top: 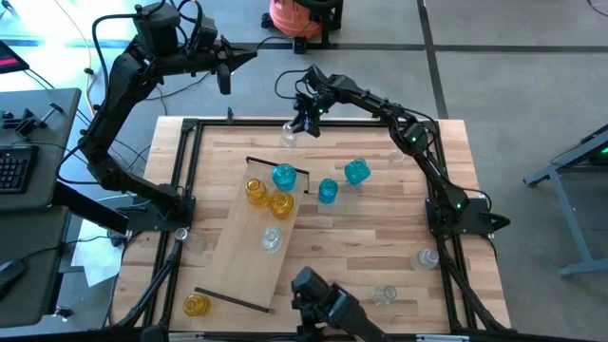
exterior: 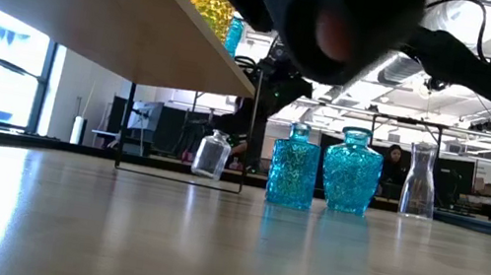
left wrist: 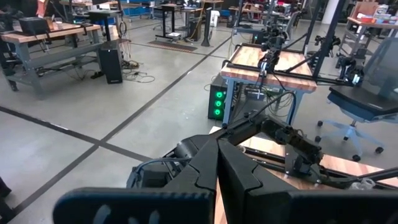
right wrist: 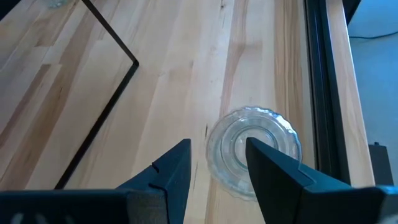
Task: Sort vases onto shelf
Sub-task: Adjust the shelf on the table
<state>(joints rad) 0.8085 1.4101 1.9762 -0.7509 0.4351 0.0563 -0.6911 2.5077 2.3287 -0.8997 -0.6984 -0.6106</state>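
Note:
My right gripper (top: pixel 304 123) (right wrist: pixel 217 146) hangs open near the table's far edge, slanting down over a clear vase (top: pixel 289 137) (right wrist: pixel 254 152) that stands upright on the table. One finger (right wrist: pixel 273 174) shows in front of the vase's body and the other (right wrist: pixel 174 168) beside it, with no touch visible. The shelf (top: pixel 249 249), a pale panel on thin dark legs, carries two yellow vases (top: pixel 269 197), a blue vase (top: pixel 283 176) and a clear vase (top: pixel 272 239). My left gripper (top: pixel 225 74) (left wrist: pixel 217 163) waits shut, raised beyond the far left corner.
Two blue vases (top: pixel 356 172) (top: pixel 328 190) stand on the table right of the shelf. Clear vases (top: pixel 427 256) (top: pixel 385 294) stand near the right and near edges, and a yellow vase (top: pixel 196 304) at the near left. A black frame (top: pixel 190 142) rims the table.

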